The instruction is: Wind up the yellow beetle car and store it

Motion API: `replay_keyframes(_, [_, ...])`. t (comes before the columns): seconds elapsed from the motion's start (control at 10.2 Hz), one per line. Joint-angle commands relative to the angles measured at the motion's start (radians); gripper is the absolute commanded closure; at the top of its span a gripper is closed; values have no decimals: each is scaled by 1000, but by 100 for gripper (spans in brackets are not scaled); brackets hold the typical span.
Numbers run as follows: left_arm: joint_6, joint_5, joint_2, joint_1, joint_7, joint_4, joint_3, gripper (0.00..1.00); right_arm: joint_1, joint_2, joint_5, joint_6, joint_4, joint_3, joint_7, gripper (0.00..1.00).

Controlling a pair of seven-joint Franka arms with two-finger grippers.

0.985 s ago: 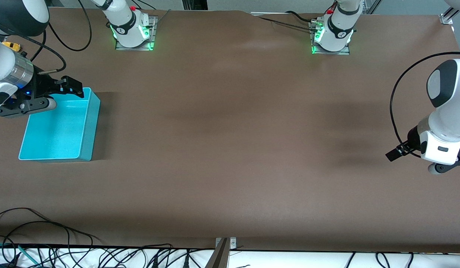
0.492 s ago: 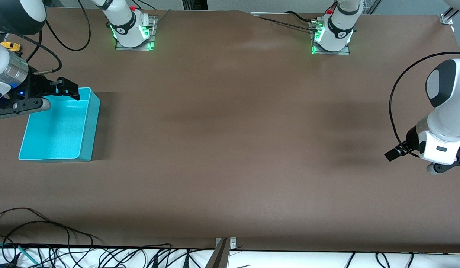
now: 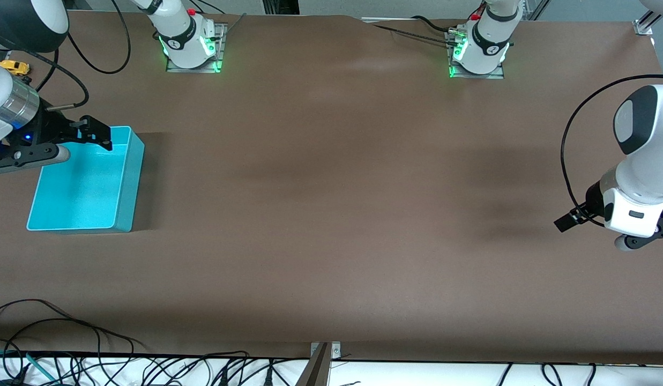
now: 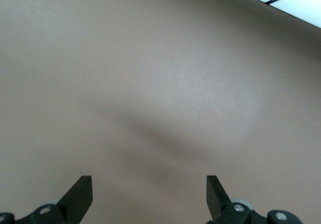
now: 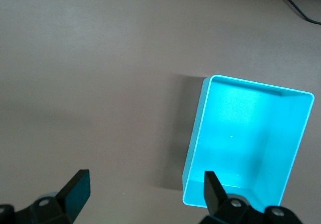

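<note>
The yellow beetle car (image 3: 15, 66) is a tiny yellow shape at the right arm's end of the table, farther from the front camera than the turquoise bin (image 3: 79, 187). The right arm partly covers it. My right gripper (image 3: 97, 134) hangs open and empty over the bin's farther rim. In the right wrist view the bin (image 5: 251, 138) is empty, and the right gripper (image 5: 145, 186) has its jaws wide apart, one finger over the bin's corner. My left gripper (image 3: 568, 220) waits open over bare table at the left arm's end. In the left wrist view the left gripper (image 4: 149, 191) holds nothing.
The brown table (image 3: 331, 203) stretches bare between the two arms. Both arm bases (image 3: 192, 43) stand along the edge farthest from the front camera. Loose cables (image 3: 95, 364) lie off the nearest edge.
My right arm has drawn back a little toward its end of the table, and more of the car shows. The left arm has barely moved.
</note>
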Motion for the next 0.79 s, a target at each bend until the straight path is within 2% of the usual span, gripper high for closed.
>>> replay_keyframes(0.0, [-29,-24,2,-10,29,21,-3,0,-3,-5,-17,-10,-8,0,-13,0])
replay_keyframes(0.49, [-27,-24,5,-22,29,23,-1,0,1,12,-17,1,5,3,0,0])
replay_keyframes(0.69, [-27,-45,14,-62,27,21,-1,0,1,12,-17,-4,5,3,-7,0])
